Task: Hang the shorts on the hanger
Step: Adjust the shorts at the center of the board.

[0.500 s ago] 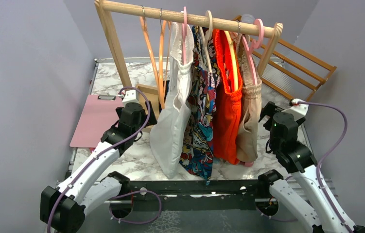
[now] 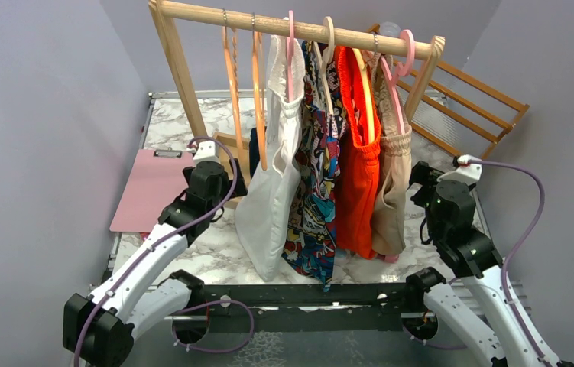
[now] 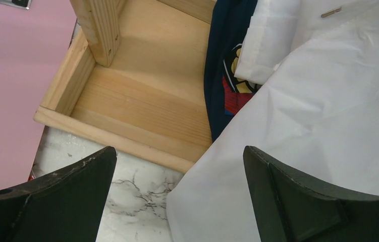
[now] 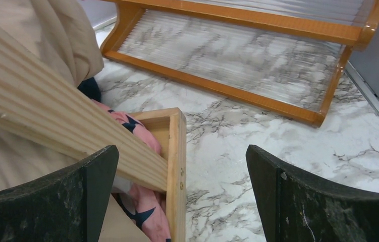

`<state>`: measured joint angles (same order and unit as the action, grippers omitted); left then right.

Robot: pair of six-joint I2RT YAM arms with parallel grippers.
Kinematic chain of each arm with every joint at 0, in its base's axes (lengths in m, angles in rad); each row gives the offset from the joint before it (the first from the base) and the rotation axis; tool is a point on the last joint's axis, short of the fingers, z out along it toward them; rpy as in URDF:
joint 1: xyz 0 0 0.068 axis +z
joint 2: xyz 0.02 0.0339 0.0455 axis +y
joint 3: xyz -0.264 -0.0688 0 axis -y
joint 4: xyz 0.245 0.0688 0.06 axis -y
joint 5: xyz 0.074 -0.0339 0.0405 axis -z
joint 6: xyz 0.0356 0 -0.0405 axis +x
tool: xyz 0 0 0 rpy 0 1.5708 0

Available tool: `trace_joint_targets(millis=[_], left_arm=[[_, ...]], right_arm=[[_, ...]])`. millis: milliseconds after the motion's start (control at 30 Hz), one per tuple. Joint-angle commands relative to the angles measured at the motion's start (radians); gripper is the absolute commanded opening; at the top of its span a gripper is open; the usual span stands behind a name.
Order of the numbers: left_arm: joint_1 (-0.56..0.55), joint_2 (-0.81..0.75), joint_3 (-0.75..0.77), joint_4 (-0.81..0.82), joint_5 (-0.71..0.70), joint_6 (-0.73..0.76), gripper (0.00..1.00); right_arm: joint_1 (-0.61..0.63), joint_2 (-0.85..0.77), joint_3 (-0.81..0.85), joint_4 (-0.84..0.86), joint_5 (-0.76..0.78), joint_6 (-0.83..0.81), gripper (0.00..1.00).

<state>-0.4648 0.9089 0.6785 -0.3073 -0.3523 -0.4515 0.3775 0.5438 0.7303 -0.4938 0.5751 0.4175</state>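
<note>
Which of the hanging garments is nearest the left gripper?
The white garment, hanging leftmost, right beside the left gripper; the patterned garment, orange garment and beige garment hang farther right.

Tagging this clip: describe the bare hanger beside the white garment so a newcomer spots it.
On the pale wooden clothes rail, two thin orange-tan wooden hangers hang bare near the left end. It is the one next to the white fabric garment; the pink hangers carry clothes.

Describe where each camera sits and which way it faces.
Top external: above, behind the bases, looking down on the clothes rack; left arm and right arm show.
Left wrist: faces down at the rack's wooden foot; open left claw shows.
Right wrist: faces down at the marble table; open right claw shows.
Shared: white shorts, in top and left wrist.
</note>
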Motion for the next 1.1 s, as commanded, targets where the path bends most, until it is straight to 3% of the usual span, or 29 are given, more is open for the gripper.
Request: trace_joint_targets(millis=[0,267,500,567,867,1067], left_arm=[[0.007,0.065,0.023,0.04,0.016,-0.024,0.99],[0.032,0.276,0.122,0.137,0.065,-0.153,0.86],[0.112,0.432,0.179,0.252,0.083,-0.227,0.57],[0.123,0.485,0.2,0.278,0.089,-0.225,0.52],[0.125,0.632,0.246,0.44,0.121,-0.149,0.54],[0.126,0.727,0.277,0.483,0.13,-0.132,0.68]], right_arm=[[-0.003,-0.008,0.016,0.027,-0.071,-0.028,0.99],[-0.003,-0.041,0.0,0.057,-0.2,-0.06,1.0],[-0.003,-0.048,-0.001,0.046,-0.214,-0.054,0.99],[-0.003,-0.05,-0.008,0.047,-0.222,-0.051,0.99],[-0.004,-0.059,-0.031,0.059,-0.251,-0.061,0.98],[-0.003,-0.05,-0.027,0.049,-0.248,-0.07,0.98]])
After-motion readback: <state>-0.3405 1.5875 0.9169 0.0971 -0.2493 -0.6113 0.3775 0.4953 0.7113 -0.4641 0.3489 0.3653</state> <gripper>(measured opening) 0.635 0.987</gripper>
